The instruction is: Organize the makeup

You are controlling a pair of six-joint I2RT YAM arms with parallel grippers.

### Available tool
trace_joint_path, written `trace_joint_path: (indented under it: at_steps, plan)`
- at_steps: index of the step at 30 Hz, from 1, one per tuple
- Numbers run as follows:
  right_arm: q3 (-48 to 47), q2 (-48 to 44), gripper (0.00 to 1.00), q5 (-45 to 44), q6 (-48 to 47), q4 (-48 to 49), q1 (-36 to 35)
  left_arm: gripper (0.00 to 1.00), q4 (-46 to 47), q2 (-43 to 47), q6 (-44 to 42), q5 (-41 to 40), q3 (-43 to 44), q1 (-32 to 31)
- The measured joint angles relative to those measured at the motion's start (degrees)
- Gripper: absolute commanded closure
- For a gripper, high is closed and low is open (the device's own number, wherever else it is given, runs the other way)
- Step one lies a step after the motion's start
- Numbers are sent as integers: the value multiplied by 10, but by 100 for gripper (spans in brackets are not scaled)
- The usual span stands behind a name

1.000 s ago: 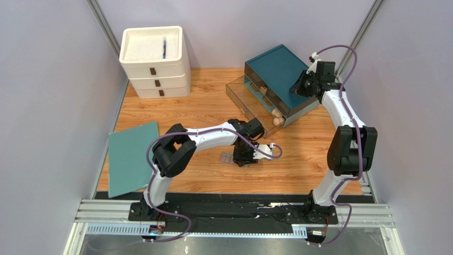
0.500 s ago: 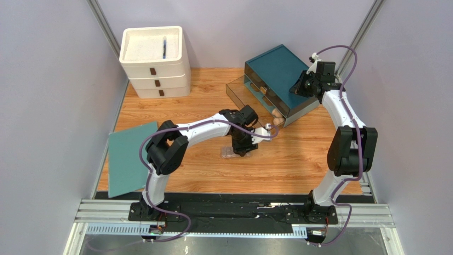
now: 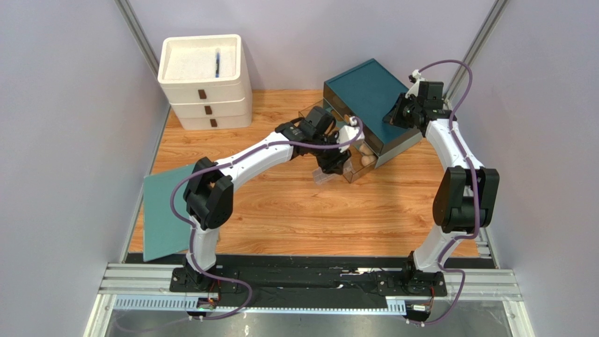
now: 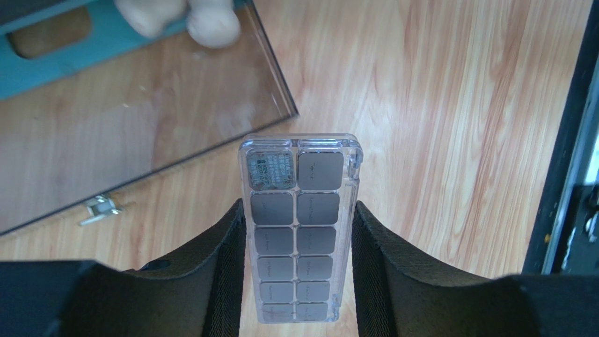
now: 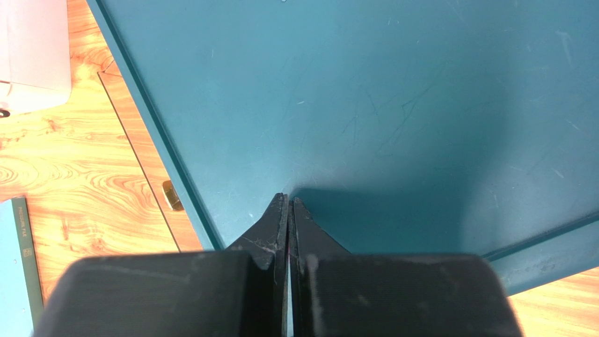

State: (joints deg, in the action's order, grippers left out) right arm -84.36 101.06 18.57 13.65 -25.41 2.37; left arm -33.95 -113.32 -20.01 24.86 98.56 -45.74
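My left gripper (image 4: pixel 299 208) is shut on the grey-brown gridded palette (image 4: pixel 301 232), holding it by its long sides above the wood. The palette's far end sits at the front corner of the open clear drawer (image 4: pixel 140 140). In the top view the left gripper (image 3: pixel 330 159) hovers at that drawer. Two beige sponges (image 3: pixel 367 156) lie in it, also seen in the left wrist view (image 4: pixel 211 20). My right gripper (image 5: pixel 289 205) is shut and empty, its tips on the top of the teal drawer box (image 5: pixel 394 105). The tube and the bottles are out of view.
The teal drawer box (image 3: pixel 365 90) stands at the back right with only its lower drawer pulled out. A white stacked drawer unit (image 3: pixel 204 81) stands at the back left. A flat teal sheet (image 3: pixel 172 207) lies at the left edge.
My left gripper has lifted the palette off the table's middle and carried it back and right to the open clear drawer. The right arm has not moved.
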Motion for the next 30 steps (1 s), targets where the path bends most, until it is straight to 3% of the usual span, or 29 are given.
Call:
trace_joint_path:
  at_steps: [9,15,22,30]
  plan:
    - [1,0,100,0,0,2,0,100,202,-1,211,76,12,72]
    - [2,0,100,1,0,3,0,100,350,-27,360,75,12,92]
    - [2,0,100,1,0,3,0,100,433,-83,514,-1,12,91]
    - [2,0,100,1,0,3,0,100,435,-90,586,-130,11,90]
